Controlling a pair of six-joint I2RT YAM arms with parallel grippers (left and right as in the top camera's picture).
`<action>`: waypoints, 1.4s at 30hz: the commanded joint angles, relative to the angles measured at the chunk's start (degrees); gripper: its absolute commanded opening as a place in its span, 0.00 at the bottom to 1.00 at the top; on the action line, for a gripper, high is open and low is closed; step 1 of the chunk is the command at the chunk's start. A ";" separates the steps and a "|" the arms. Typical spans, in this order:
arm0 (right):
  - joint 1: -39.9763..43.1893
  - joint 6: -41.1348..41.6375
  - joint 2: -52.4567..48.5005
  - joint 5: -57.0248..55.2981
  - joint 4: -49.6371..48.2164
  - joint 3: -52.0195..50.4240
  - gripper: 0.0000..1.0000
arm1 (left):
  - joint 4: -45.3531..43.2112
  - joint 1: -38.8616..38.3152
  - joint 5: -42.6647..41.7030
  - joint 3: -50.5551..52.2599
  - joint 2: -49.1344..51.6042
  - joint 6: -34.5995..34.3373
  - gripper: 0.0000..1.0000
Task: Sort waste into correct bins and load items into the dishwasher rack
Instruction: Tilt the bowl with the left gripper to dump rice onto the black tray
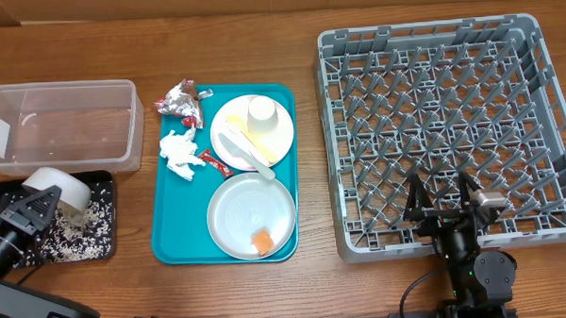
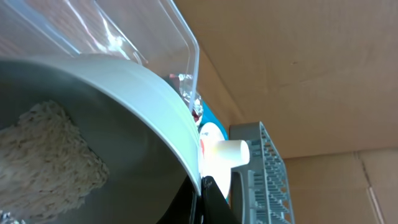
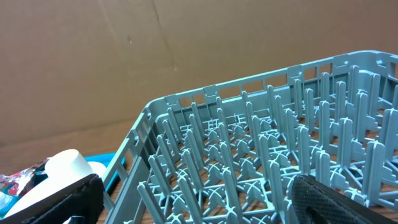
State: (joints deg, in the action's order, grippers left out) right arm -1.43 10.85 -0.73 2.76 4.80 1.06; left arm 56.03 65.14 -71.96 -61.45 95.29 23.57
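Overhead, lower left: small white bowl (image 1: pixel 62 188) tipped over shallow black rectangular tray (image 1: pixel 108 180), rim pinched tight in left gripper (image 1: pixel 39 203), mouth apparently turned lower left; round, so no long axis. Lower right: right gripper (image 1: pixel 440 196) spread empty over large grey dishwasher rack (image 1: pixel 429 29). Left wrist: loose white rice (image 2: pixel 43 155) clinging inside; tilt steeper, shake gently, keep mouth within tray walls. Right wrist: rack only, between wide fingers.
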 commanded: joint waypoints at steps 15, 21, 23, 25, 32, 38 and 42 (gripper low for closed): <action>0.39 -0.22 0.57 -0.09 -0.17 -0.59 1.00 | -8.92 0.37 7.23 0.33 0.07 -8.59 0.04; 0.37 -0.20 0.57 -0.09 -0.17 -0.59 1.00 | -8.63 0.46 -3.39 0.33 0.07 -4.70 0.04; 0.39 -0.22 0.57 -0.09 -0.17 -0.59 1.00 | -9.68 0.59 -0.72 0.33 0.07 -7.15 0.04; 0.39 -0.22 0.57 -0.09 -0.17 -0.59 1.00 | -9.86 0.63 2.47 0.33 0.07 -9.62 0.04; 0.39 -0.20 0.57 -0.09 -0.17 -0.59 1.00 | -9.25 1.29 9.70 0.33 0.07 -14.75 0.04; 0.39 -0.20 0.57 -0.09 -0.17 -0.59 1.00 | -9.88 2.03 10.45 0.33 0.07 -16.61 0.04; 0.39 -0.20 0.57 -0.09 -0.17 -0.59 1.00 | -10.27 2.01 8.48 0.33 0.07 -16.35 0.04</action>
State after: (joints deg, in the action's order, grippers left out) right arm -1.43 10.87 -0.73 2.74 4.78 1.06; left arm 45.91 66.87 -62.08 -61.41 95.29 8.23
